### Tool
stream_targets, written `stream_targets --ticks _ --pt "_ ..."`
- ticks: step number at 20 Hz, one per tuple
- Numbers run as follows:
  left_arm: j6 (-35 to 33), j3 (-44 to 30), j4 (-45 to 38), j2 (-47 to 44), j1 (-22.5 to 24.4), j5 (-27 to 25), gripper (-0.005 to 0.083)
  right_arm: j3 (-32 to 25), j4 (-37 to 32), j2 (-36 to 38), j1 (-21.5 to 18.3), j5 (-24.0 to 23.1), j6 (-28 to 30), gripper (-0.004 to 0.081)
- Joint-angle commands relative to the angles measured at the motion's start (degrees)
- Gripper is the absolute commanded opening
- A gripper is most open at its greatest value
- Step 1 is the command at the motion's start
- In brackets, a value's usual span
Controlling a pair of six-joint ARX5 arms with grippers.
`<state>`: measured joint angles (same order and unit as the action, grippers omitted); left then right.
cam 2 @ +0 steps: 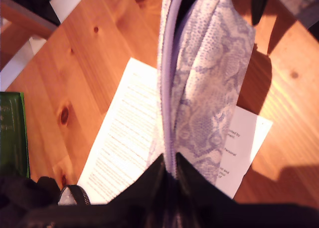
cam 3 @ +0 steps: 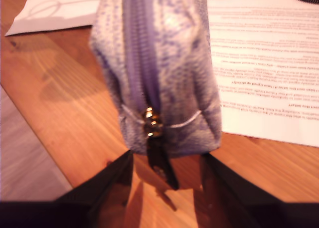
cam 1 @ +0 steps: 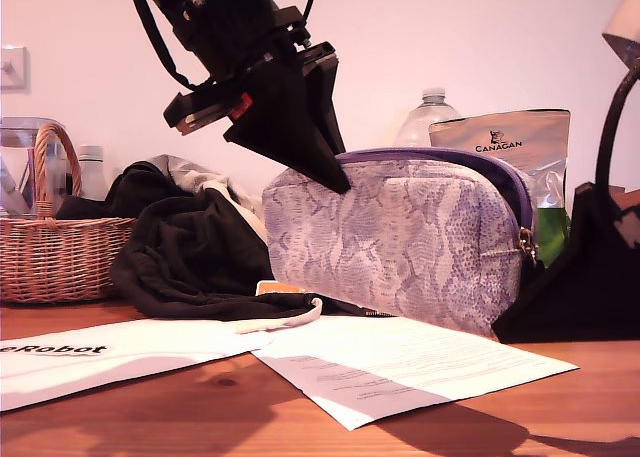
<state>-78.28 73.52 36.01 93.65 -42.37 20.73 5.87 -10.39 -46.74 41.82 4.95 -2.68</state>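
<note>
Exterior view: my first claw (cam 1: 338,182) angled down, seemingly clamping pouch (cam 1: 410,242); my second claw (cam 3: 167,168) apart.

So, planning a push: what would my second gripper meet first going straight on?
Probably the dark zipper pull hanging at the end of the lilac snakeskin-print fabric pouch, centred before my second gripper; depth is unclear.

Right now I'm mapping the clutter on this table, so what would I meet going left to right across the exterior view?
In order: wicker basket → black cloth → patterned pouch → my second pincer.
</note>
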Motion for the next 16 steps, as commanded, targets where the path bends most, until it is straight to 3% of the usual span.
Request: stream_targets --ticks 1,6,16 --pt "-0.2 0.9 -0.5 -1.0 -0.4 0.9 -0.0024 -0.9 -1.3 0.0 0.2 1.0 0.4 0.0283" --pt "-0.2 0.9 -0.9 -1.0 -0.4 0.9 -0.0024 -0.9 -1.3 0.0 0.2 3.5 0.3 0.0162" --pt "-0.2 0.9 0.4 0.5 0.3 -0.7 -0.0024 -0.9 0.5 0.0 0.2 6.6 -0.3 0.0142"
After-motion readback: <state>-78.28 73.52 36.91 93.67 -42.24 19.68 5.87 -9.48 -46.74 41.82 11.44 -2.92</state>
